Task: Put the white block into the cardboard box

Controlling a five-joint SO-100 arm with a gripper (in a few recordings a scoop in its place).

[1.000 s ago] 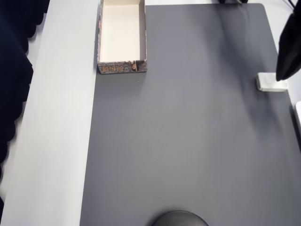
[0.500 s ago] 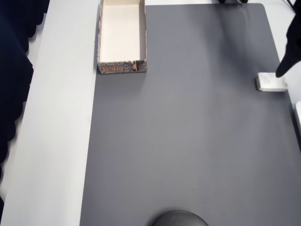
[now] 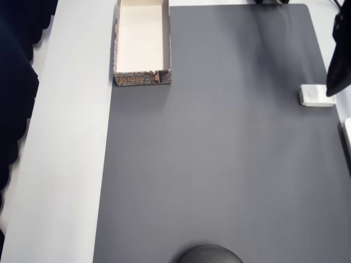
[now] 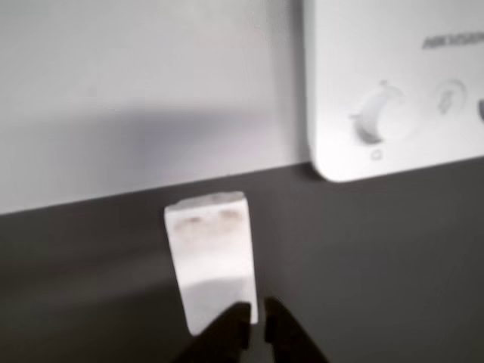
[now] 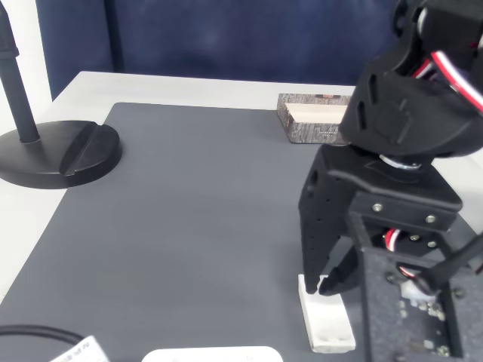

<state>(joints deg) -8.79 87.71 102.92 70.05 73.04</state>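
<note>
The white block [image 3: 315,96] lies flat near the right edge of the dark grey mat [image 3: 219,164]. In the fixed view the white block [image 5: 326,323] sits just under the fingertips of my black gripper [image 5: 321,285]. From the wrist view the block [image 4: 212,253] stretches away from the gripper [image 4: 255,329], whose jaws stand almost together with nothing between them, over the block's near end. From overhead, my gripper [image 3: 332,89] overlaps the block's right end. The cardboard box [image 3: 142,41] stands open at the mat's far top left, cream inside, and the cardboard box [image 5: 313,117] also shows behind the arm.
A larger white slab [image 4: 393,83] with a rounded corner lies on the pale table just beyond the block, and the slab [image 5: 211,354] reaches the picture's right edge. A black stand base [image 5: 53,151] sits on the mat's left corner. The mat between block and box is open.
The gripper's tip shifted slightly over the block's right end, pulling back, then settling a little lower. The block and the box have stayed put.
</note>
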